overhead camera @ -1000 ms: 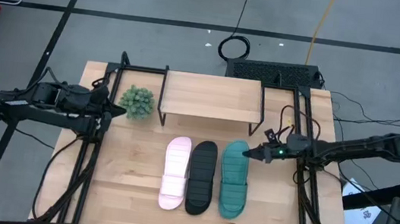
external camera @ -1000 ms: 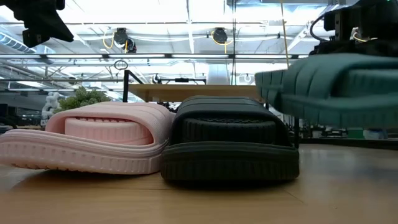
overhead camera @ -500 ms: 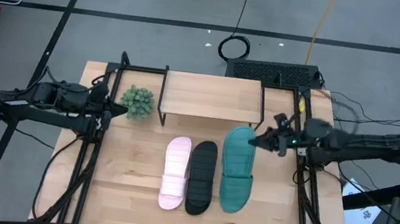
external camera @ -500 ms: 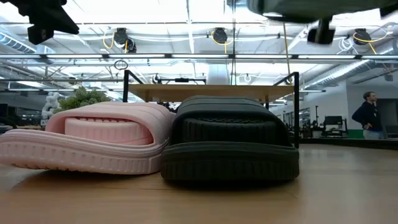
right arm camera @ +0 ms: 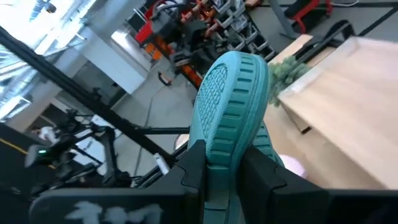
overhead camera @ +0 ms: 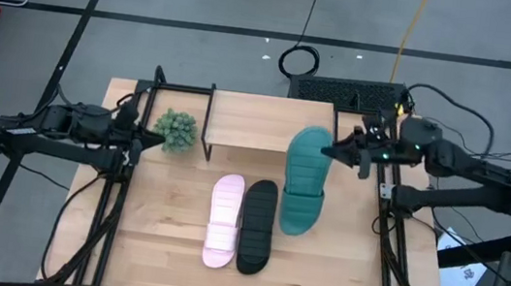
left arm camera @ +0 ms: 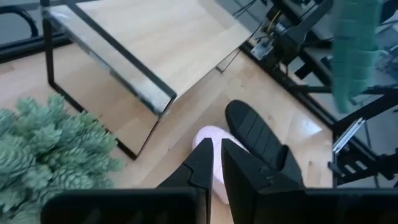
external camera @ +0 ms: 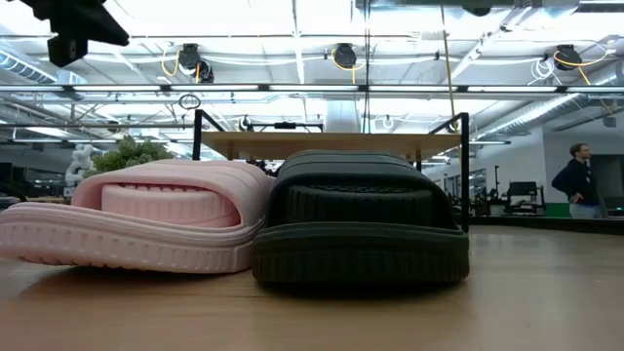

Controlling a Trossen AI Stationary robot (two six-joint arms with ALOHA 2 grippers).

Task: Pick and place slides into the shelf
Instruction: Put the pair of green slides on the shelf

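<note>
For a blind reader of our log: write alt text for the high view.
The right hand holds the teal slide lifted over the right end of the shelf. The pink slide and black slide lie side by side on the table. The left hand waits beside a small plant.

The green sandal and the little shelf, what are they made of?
The green sandal, pinched by the right gripper, looks like soft matte foam or rubber: it is moulded with ribs. The shelf seems to be pale wood, grain showing, on thin black legs, probably metal.
</note>
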